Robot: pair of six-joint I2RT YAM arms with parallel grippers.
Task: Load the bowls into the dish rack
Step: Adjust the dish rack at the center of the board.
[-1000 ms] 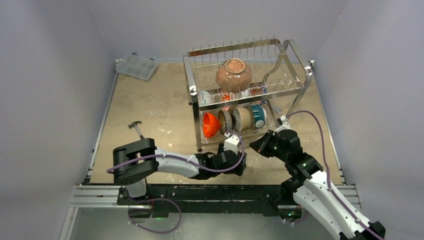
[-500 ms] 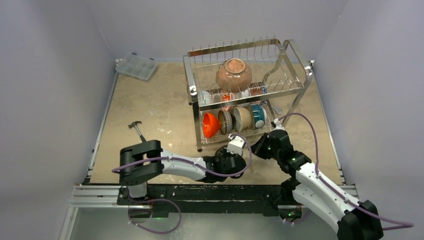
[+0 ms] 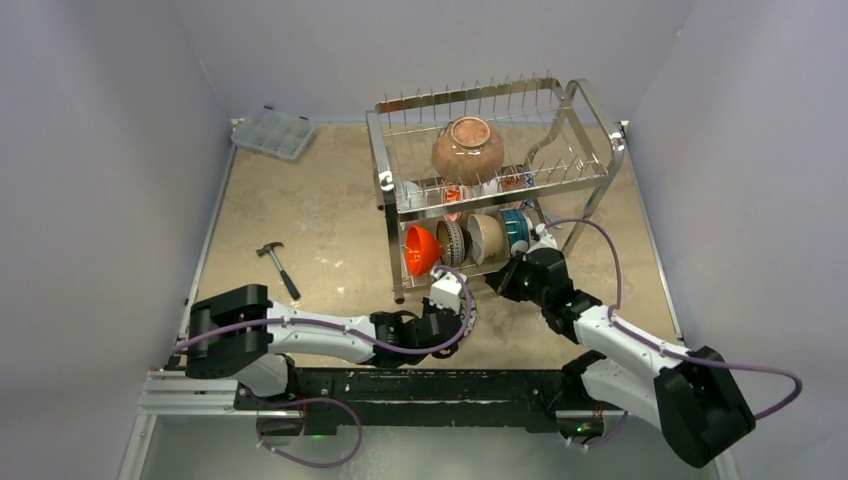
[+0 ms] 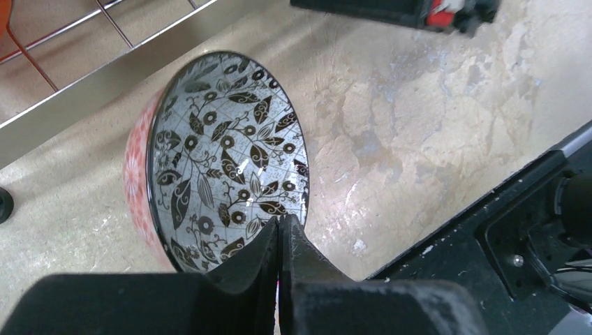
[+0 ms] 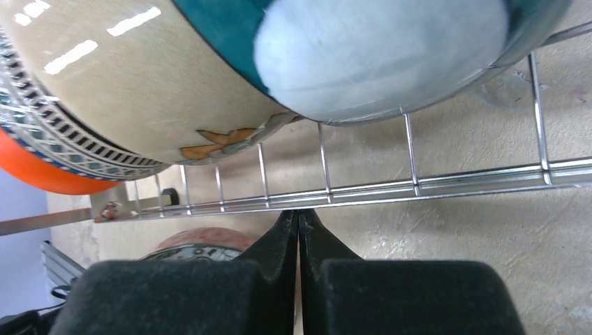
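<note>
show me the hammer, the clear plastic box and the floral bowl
hammer point(image 3: 283, 273): top view, on its handle
clear plastic box point(image 3: 275, 133): top view, middle of its compartments
floral bowl point(image 4: 230, 160): left wrist view, on its patterned inside

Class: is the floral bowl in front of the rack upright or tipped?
Tipped. The floral bowl is on edge, its patterned inside facing sideways, beside the dish rack.

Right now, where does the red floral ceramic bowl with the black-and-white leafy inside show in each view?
Top external: red floral ceramic bowl, low centre, mostly hidden by the left arm.
Left wrist: bowl centre-left, tipped on edge, inside showing.
Right wrist: bowl at bottom edge, left of centre.
Shared landmark: steel wire dish rack, lower front rail.
</note>
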